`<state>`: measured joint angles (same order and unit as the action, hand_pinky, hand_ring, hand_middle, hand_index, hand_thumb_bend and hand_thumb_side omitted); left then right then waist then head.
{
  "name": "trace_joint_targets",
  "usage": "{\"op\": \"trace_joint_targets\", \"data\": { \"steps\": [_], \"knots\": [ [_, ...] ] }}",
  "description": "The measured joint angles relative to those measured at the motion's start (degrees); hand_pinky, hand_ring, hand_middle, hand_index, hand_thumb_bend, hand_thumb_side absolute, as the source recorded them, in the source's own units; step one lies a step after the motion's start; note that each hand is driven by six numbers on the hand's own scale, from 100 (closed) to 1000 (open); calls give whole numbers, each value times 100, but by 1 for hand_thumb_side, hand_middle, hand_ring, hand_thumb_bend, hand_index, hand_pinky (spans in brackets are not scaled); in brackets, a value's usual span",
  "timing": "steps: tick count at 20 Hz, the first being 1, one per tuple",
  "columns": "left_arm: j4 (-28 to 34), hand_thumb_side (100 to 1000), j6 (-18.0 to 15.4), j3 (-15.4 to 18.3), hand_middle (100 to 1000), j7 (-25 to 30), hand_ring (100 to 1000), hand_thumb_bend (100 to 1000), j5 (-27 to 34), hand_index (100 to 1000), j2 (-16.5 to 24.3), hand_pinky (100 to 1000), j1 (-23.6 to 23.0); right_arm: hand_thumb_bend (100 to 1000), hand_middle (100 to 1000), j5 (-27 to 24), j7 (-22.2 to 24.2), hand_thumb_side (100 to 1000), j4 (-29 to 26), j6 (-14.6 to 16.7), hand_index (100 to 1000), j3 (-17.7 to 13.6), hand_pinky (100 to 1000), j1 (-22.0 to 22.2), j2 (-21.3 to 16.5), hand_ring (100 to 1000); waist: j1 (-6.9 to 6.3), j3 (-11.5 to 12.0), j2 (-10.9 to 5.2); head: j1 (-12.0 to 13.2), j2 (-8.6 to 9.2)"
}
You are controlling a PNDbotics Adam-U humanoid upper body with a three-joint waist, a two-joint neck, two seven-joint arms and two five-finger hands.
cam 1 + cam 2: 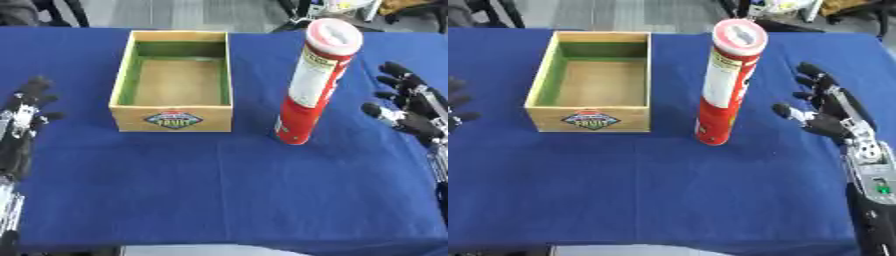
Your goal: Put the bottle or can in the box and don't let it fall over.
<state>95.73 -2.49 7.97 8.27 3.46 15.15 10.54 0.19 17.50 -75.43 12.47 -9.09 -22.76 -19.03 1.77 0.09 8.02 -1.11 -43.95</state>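
a tall red and white can (313, 82) is standing upright on the blue tablecloth (227, 190), its round white lid facing up and its red base sitting just to the right of a wooden box (173, 80). the can and the box are near each other but not touching; a strip of blue cloth is showing between them. the box is lying open at the top, with green paint on its inner walls, a bare brown floor inside, and a coloured label on its front wall. nothing is lying in the box. the right hand (826, 111) is hovering to the right of the can, near it but apart from it, with blue cloth showing between the thumb and the can's side. its fingers (814, 75) are spreading wide and nearly straight, pointing up and away across the table, while the thumb is reaching out toward the can. this hand is holding nothing and touching nothing. the silver and black forearm is running down toward the lower right corner of the right eye view. the left hand (26, 112) is hovering above the left edge of the table, well apart from the box, with its fingers relaxed and pointing upward, also holding nothing. at the far edge, beyond the cloth, a grey floor and some dark legs of furniture are showing.
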Motion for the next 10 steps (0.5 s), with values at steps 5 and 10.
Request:
{"op": "trace_joint_targets", "data": {
  "steps": [5, 10],
  "knots": [
    [1, 795, -3, 0, 894, 28, 897, 402, 0, 944, -1, 769, -4, 784, 990, -32, 88, 349, 161, 40, 995, 104, 882, -93, 0, 1000, 0, 20, 0, -7, -4],
    [3, 797, 2, 0, 894, 39, 898, 399, 0, 944, -1, 769, -5, 782, 989, -34, 182, 352, 295, 57, 996, 194, 882, -164, 0, 995, 13, 33, 0, -11, -5]
  ]
}}
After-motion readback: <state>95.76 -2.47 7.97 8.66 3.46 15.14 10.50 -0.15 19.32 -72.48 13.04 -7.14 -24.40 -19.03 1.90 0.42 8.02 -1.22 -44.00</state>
